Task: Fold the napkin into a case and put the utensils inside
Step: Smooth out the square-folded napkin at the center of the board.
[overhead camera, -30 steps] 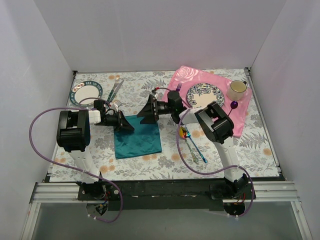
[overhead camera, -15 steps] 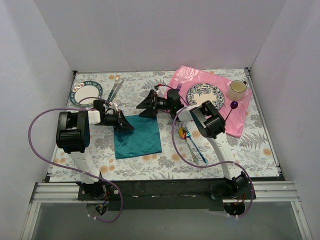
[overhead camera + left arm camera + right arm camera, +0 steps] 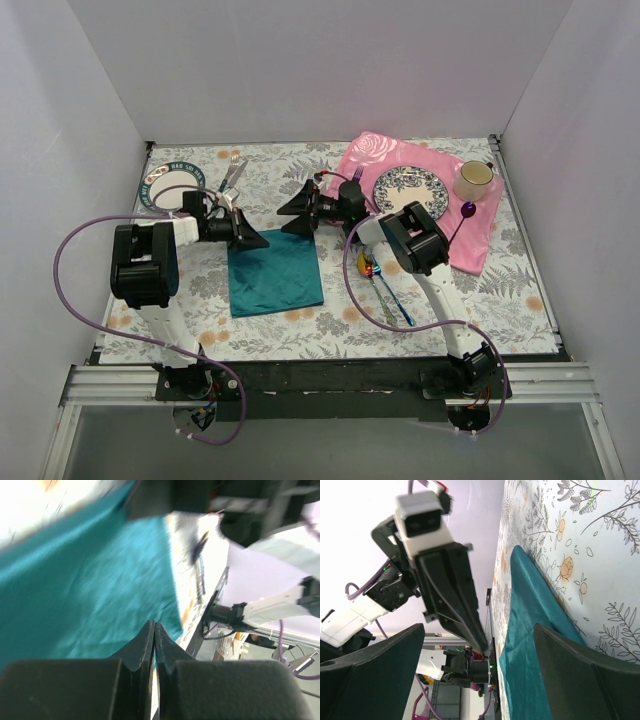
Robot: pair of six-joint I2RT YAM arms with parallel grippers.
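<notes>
Nearest the arm bases, the plain dark teal square cloth napkin [image 3: 275,275] lies spread flat on the floral-print table cover [image 3: 300,325], near the middle. It is not yet the narrow case, so folding looks barely started. Just right of it, apart from the cloth, sit the utensils [image 3: 383,283], two slim iridescent rainbow metal pieces. They are probably parked there so the cloth stays free for folding, and they have yet to go inside. At the napkin's far-left corner is the left gripper [image 3: 260,242], fingers clenched tight together and tips raised above the cloth edge. The left wrist view is blurred, so I can't tell whether a thin bit of teal is nipped between them or they are just closed over it. At the napkin's far edge the right gripper [image 3: 294,214] faces it with fingers spread wide, holding nothing. It seems lined up to take the far-right corner so both arms can pull that edge toward the bases. Farther right is a pink rose-patterned placemat [image 3: 365,155] carrying a blue patterned plate [image 3: 410,188], a cream cup [image 3: 474,180] and a purple spoon [image 3: 464,214]. Far left is a dark-rimmed plate [image 3: 170,186], with a green-handled fork and knife [image 3: 232,176] beside it.
</notes>
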